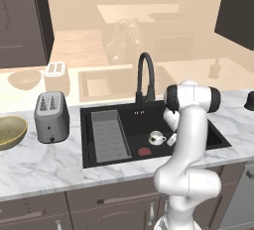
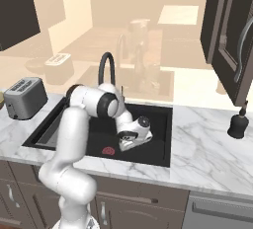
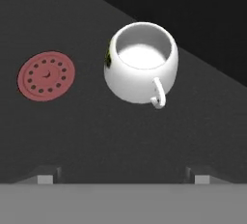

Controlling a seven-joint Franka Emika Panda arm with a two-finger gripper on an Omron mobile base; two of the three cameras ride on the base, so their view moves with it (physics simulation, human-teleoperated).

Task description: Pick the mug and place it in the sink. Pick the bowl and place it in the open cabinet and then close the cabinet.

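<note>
The white mug (image 1: 157,138) stands upright on the floor of the black sink (image 1: 124,117), beside the red drain (image 1: 144,151). In the hand view the mug (image 3: 141,63) lies just ahead of my open gripper (image 3: 123,177), its handle turned toward the fingertips and nothing between them. My gripper (image 1: 171,139) hangs low inside the basin, right of the mug. The olive-tan bowl (image 1: 10,132) rests on the counter at the far left. The dark brown upper cabinet (image 2: 230,50) hangs at the right, a door with a curved silver handle swung out.
A grey toaster (image 1: 51,116) stands between the bowl and the sink. The black gooseneck faucet (image 1: 145,78) rises behind the basin, and a grey ribbed tray (image 1: 108,135) fills its left side. A dark soap dispenser (image 2: 238,124) sits on the marble to the right.
</note>
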